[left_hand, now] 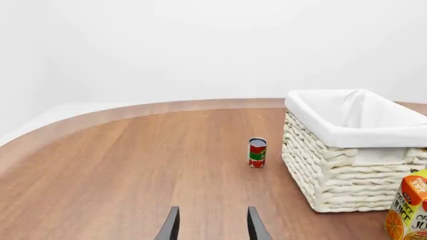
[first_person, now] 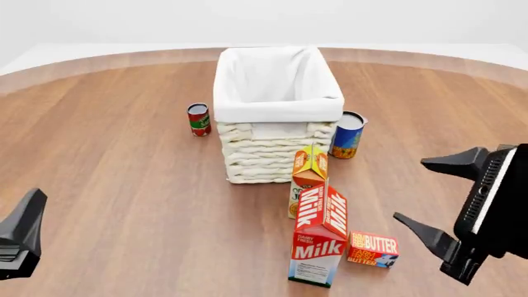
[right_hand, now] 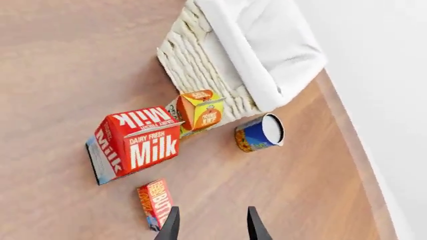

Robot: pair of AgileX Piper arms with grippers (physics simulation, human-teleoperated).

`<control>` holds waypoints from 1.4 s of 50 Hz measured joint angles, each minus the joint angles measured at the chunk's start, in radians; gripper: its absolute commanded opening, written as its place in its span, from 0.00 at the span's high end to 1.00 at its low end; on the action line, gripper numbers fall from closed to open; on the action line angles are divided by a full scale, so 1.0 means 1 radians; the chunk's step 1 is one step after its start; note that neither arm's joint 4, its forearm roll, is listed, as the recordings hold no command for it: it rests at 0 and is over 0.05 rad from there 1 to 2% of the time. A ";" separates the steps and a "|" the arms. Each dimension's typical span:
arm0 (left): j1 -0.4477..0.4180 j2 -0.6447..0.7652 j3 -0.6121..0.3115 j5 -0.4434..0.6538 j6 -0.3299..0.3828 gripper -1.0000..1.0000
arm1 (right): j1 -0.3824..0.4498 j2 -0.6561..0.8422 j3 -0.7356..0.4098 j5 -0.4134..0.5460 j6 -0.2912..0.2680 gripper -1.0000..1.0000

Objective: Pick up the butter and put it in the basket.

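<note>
The small flat red-orange butter box [first_person: 373, 249] is lying on the brown wooden table [first_person: 115, 161], with the right gripper [first_person: 422, 197] hanging just beside it.

The box is sitting against the near right of the tall red-and-white Milk carton [first_person: 319, 237], well short of the large cream-white woven wicker basket [first_person: 276, 105]. The right gripper's fingers are spreading wide and holding nothing. The left gripper [left_hand: 212, 226] is hanging low at the near left, its fingers [left_hand: 171, 225] standing apart and empty. An orange juice carton [first_person: 308, 166] is standing between the Milk carton and the basket.
</note>
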State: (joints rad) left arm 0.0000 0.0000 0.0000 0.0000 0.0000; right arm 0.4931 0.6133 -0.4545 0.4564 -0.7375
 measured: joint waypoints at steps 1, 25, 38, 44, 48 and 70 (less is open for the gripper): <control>0.000 0.000 0.000 0.000 0.000 0.00 | 0.010 0.002 0.001 0.017 -0.010 0.00; 0.000 0.000 0.000 0.000 0.000 0.00 | 0.020 0.069 0.094 0.150 -0.184 0.00; 0.000 0.000 0.000 0.000 0.000 0.00 | 0.037 0.187 0.136 0.049 -0.190 0.00; 0.000 0.000 0.000 0.000 0.000 0.00 | 0.041 0.244 0.147 -0.003 -0.188 0.00; 0.000 0.000 0.000 0.000 0.000 0.00 | 0.043 0.286 0.152 -0.044 -0.185 0.00; 0.000 0.000 0.000 0.000 0.000 0.00 | 0.004 0.398 0.184 -0.161 -0.198 0.00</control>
State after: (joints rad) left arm 0.0000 0.0000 0.0000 0.0000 0.0000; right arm 0.4968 1.0118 -0.2705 0.2955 -0.9353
